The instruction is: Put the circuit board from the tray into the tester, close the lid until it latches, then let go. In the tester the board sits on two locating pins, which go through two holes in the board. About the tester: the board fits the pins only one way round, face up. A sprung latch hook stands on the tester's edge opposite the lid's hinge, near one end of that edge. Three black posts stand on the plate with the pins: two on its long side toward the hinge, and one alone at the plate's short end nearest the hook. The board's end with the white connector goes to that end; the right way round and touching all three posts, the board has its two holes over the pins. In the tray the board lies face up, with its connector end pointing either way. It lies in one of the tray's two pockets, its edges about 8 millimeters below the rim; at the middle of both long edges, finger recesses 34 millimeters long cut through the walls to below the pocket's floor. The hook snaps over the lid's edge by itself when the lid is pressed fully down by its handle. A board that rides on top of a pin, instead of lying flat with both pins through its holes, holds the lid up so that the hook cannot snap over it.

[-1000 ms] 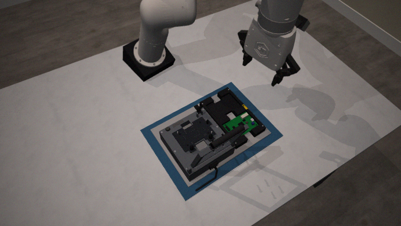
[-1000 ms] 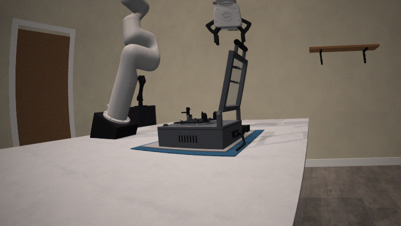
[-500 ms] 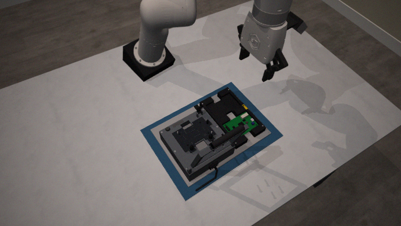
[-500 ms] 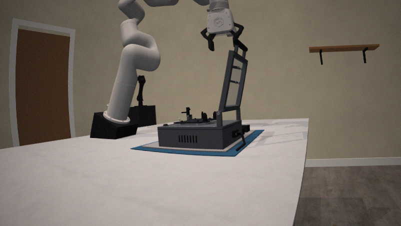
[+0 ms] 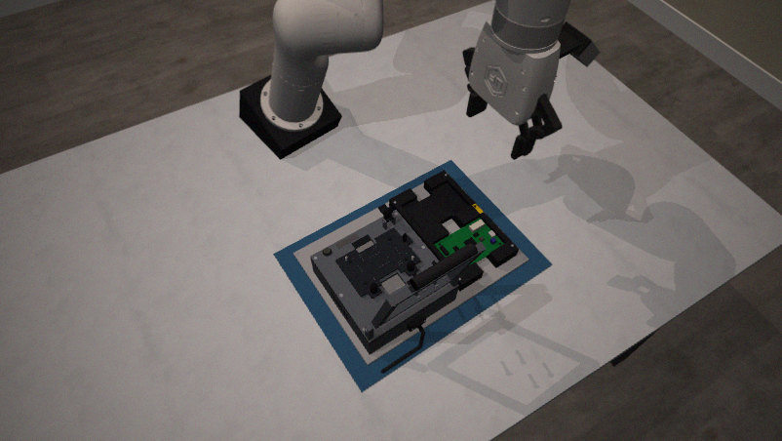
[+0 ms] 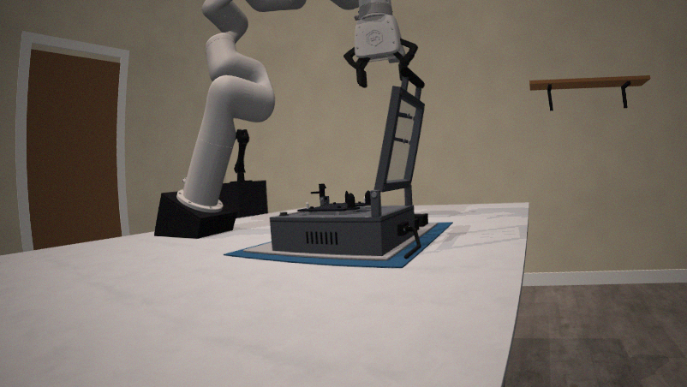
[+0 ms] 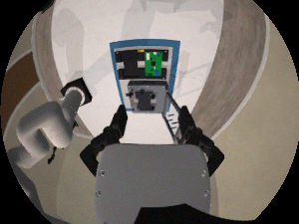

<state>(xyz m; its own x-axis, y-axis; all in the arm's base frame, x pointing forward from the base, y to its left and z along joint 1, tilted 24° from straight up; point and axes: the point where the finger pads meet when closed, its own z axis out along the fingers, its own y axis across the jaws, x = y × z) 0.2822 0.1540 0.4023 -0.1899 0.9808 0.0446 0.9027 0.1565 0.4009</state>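
The black two-fingered pincer (image 5: 499, 130) (image 6: 382, 80) (image 7: 152, 112) stands wide open, holding nothing, above the white table (image 5: 164, 284) (image 6: 240, 307) (image 7: 142, 133). Below it, the green rectangular circuit board (image 5: 455, 241) (image 7: 150, 66) lies in a pocket of the black two-pocket tray (image 5: 436, 210) (image 7: 131, 64), its white connector visible from above and at the wrist but the board hidden in the exterior view. Beyond the tray from the pincer in the top view, the grey box-shaped tester (image 5: 331, 284) (image 6: 326, 233) (image 7: 160, 90) has its framed lid (image 5: 418, 300) (image 6: 388, 139) (image 7: 169, 123) raised, its upright stance plainest in the exterior view.
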